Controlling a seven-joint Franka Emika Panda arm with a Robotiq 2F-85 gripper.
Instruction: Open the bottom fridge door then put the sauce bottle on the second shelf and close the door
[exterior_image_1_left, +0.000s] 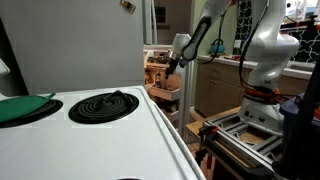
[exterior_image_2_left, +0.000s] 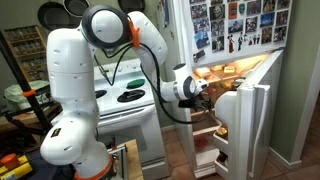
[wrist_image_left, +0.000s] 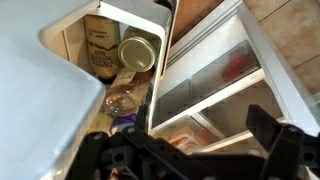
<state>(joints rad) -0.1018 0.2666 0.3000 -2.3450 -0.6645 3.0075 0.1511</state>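
Beside the stove (exterior_image_1_left: 100, 120), the bottom fridge door (exterior_image_2_left: 250, 125) stands wide open, with the arm (exterior_image_2_left: 150, 40) reaching past it. The claw (exterior_image_2_left: 202, 90) is spread wide, gripping nothing. What looks like the sauce bottle (wrist_image_left: 125, 100) sits just ahead among jars (wrist_image_left: 138, 52). A careless retreat could clip it — toppling it, or a neighbour.

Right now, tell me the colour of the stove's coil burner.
The coil burner is black, on a white stove top; clearest in an exterior view.
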